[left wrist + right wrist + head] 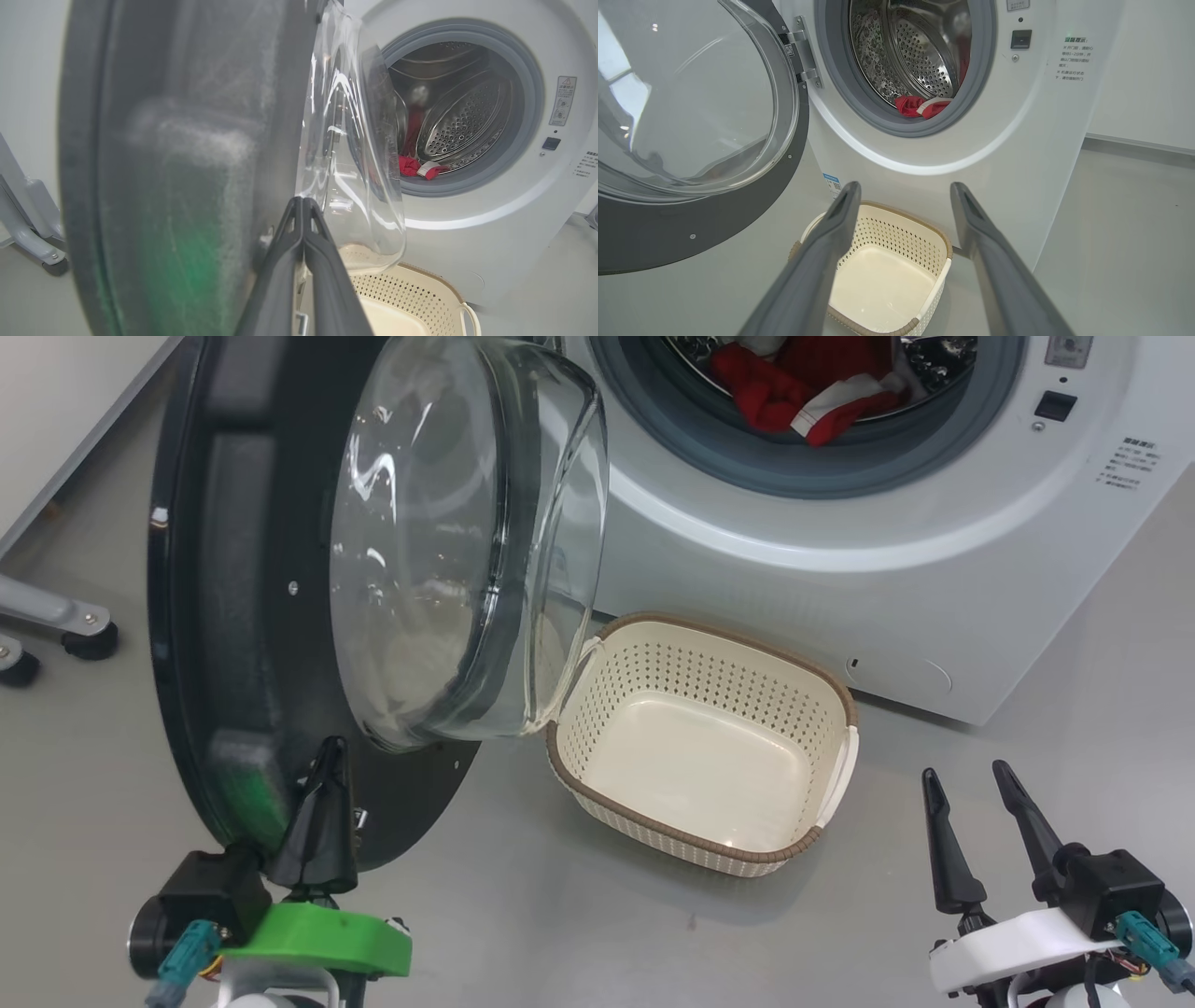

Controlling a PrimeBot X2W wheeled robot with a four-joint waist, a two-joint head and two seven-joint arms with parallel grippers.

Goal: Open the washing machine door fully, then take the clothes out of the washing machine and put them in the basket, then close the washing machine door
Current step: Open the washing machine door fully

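In the head view, I saw the washing machine door [233, 616] swung open to the left, its glass bowl [448, 541] bulging toward the washing machine [840, 579]. The clothes [803, 392], red with white trim, lay inside the drum opening. The basket [845, 700] stood on the floor [560, 915] just before the machine, beside the bowl's lower edge. The left gripper [331, 747] had its fingers pressed together around nothing, tips over the door's lower inner face; I could not confirm contact. The right gripper [964, 773] stood with fingers spread, unloaded, well apart from the basket. In the left wrist view, the joined fingers pointed at the seam between dark door ring and glass, and the clothes lay at the bottom of the steel drum [462, 121]. In the right wrist view, the spread fingers framed the basket, and the hinge [803, 51] joined door and machine.
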